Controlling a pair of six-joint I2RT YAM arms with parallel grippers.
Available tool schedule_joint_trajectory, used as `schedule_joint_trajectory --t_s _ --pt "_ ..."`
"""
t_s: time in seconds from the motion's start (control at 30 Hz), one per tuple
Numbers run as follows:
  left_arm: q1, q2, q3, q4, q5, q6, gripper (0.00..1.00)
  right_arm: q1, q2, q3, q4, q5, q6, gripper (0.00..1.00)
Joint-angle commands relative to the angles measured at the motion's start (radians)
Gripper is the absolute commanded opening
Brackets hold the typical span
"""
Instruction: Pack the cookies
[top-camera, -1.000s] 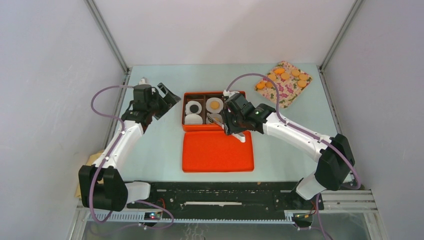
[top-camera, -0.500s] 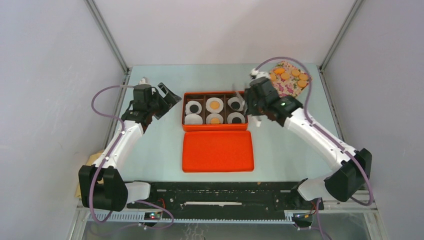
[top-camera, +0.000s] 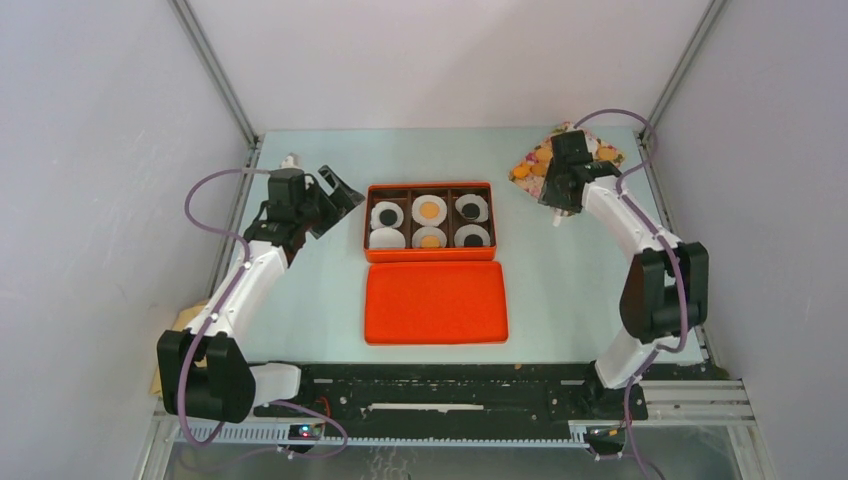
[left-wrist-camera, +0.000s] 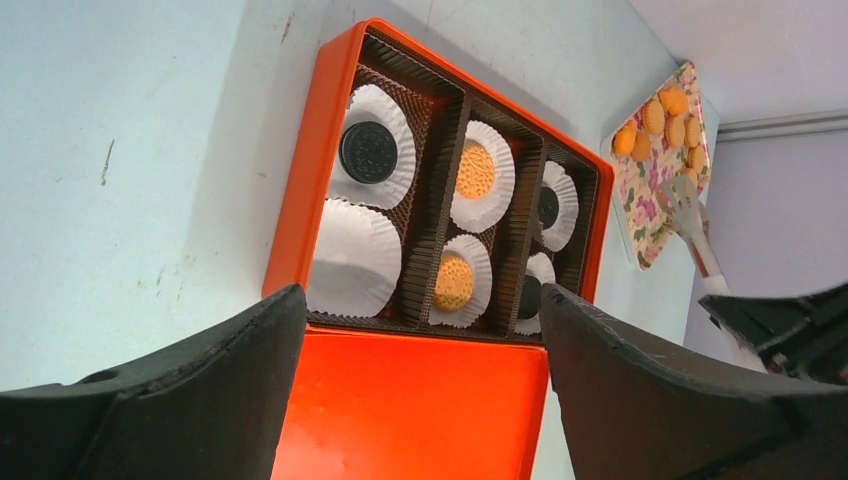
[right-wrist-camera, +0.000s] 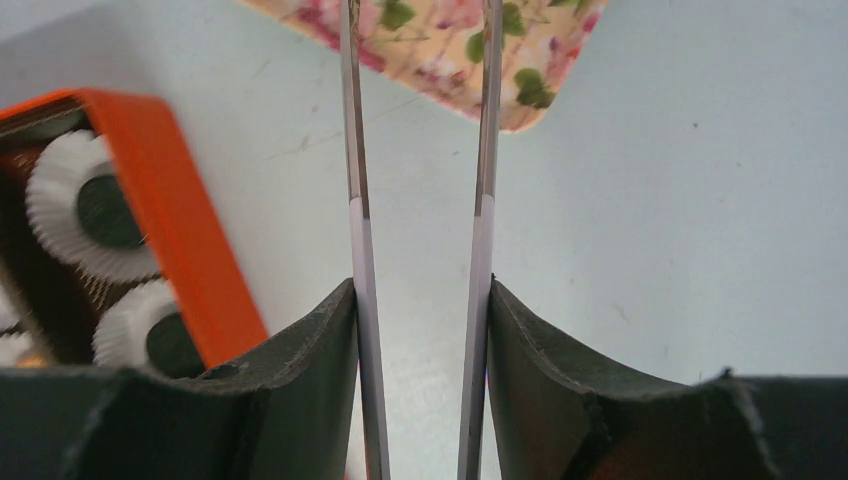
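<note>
Pale blue tabletop (top-camera: 300, 290), white walls. My left gripper (left-wrist-camera: 420, 292) stands wide apart and empty, with the orange box (left-wrist-camera: 300, 190) framed beyond its fingers. Five cookies (left-wrist-camera: 474, 171), two golden and three dark, lie flat and face up in white liners (left-wrist-camera: 350, 265), their embossing too small to read. My right gripper (right-wrist-camera: 420, 300) clamps metal tongs (right-wrist-camera: 352, 150). Ahead of their tips, a floral tray (right-wrist-camera: 440, 40) carries loose golden cookies (left-wrist-camera: 655, 115).

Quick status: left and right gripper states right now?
Left gripper: open, holding nothing.
Right gripper: closed on the tongs.
</note>
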Motion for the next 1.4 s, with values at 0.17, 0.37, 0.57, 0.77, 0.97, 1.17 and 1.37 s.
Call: schedule_joint_trajectory --t_s 0.17,0.37,0.57,0.77,0.97,1.17,1.37 --pt "-0.012 0.004 0.018 0.019 -0.017 0.034 0.91 -0.127 0.222 0.214 0.062 -0.057 -0.013 0.52" --pt "-0.012 0.014 0.022 0.018 -0.027 0.036 0.91 -0.153 0.351 0.314 0.072 -0.064 -0.012 0.52" --pt "-0.012 0.028 0.025 0.014 -0.032 0.04 0.91 -0.167 0.457 0.405 0.059 -0.072 -0.008 0.51" --pt "-0.012 0.043 0.032 0.014 -0.032 0.041 0.91 -0.176 0.478 0.447 0.052 -0.03 -0.001 0.51" --pt "-0.012 0.055 0.033 0.017 -0.025 0.035 0.91 -0.198 0.513 0.526 0.015 -0.043 -0.001 0.49" --pt "-0.012 0.058 0.029 0.018 -0.021 0.03 0.91 -0.203 0.499 0.511 0.031 -0.093 0.0 0.35" --pt "-0.012 0.037 0.027 0.013 -0.027 0.027 0.91 -0.199 0.413 0.453 0.056 -0.161 0.004 0.26"
